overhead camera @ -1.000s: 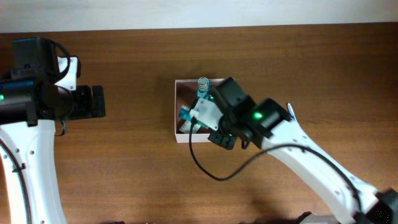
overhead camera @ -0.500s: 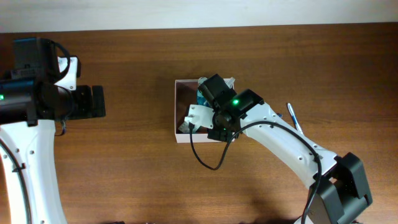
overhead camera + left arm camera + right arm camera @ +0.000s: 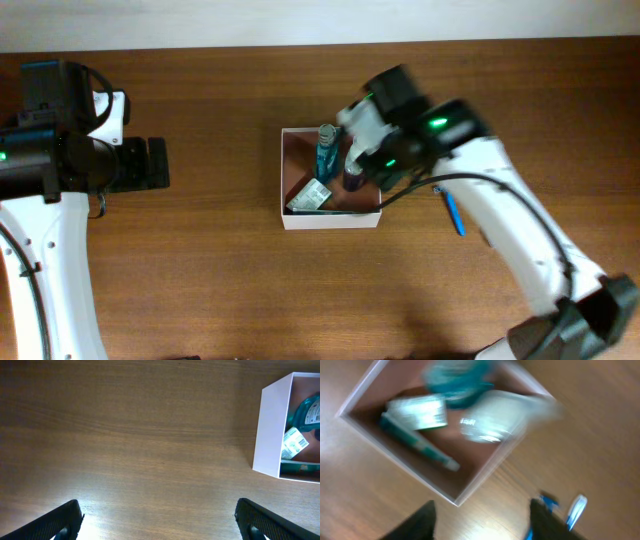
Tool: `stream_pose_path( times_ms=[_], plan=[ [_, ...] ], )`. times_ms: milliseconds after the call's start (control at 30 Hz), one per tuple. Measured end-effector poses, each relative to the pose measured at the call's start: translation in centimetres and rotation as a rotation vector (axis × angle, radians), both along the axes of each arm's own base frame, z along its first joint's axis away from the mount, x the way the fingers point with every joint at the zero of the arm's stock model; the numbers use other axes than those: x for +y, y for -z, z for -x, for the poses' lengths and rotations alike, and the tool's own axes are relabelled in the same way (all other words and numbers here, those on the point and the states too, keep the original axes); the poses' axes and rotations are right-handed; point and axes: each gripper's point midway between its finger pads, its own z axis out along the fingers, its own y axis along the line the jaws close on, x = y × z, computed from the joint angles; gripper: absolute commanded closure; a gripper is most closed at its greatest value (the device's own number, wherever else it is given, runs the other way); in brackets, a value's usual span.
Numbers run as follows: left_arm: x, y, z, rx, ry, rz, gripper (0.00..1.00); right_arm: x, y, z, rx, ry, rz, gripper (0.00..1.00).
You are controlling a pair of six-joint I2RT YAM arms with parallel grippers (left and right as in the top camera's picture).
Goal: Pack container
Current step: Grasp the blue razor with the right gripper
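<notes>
The container is a shallow white box with a pinkish-brown inside, near the table's middle. In it lie a teal bottle and a green-and-white packet. My right gripper hovers over its right side. The blurred right wrist view shows that gripper open and holding nothing, above the container's near corner, with the packet, a teal tube and a clear wrapped item inside. My left gripper stays far left, open over bare wood; the container sits at the right edge of its view.
A blue razor lies on the table just right of the container, also seen as the razor beside my right finger. Brown wooden tabletop all round; a pale wall strip runs along the far edge.
My right gripper has opened and drawn back up and to the right, away from the box's left part. The packet now lies uncovered in the box. The left arm has not moved.
</notes>
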Motion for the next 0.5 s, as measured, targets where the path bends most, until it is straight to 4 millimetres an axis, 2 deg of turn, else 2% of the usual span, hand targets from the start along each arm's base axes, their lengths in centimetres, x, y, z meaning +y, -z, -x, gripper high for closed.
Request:
stream_pose_path(
  times_ms=[100,200,233,333,500],
  plan=[
    [0.0,0.0,0.0,0.0,0.0,0.0,0.0,-4.9,-1.1,-0.8,0.01,0.236,-0.041,0.43],
    [0.0,0.0,0.0,0.0,0.0,0.0,0.0,-9.1,-0.7,-1.4,0.038,0.415,-0.063,0.37],
    [0.0,0.0,0.0,0.0,0.0,0.0,0.0,-10.7,0.0,-1.4,0.06,0.479,-0.067,0.36],
    [0.0,0.0,0.0,0.0,0.0,0.0,0.0,-13.4,2.6,-1.2,0.117,0.581,-0.064,0.34],
    [0.0,0.0,0.0,0.0,0.0,0.0,0.0,-15.9,9.4,-0.2,0.236,0.677,-0.044,0.34]
  ],
)
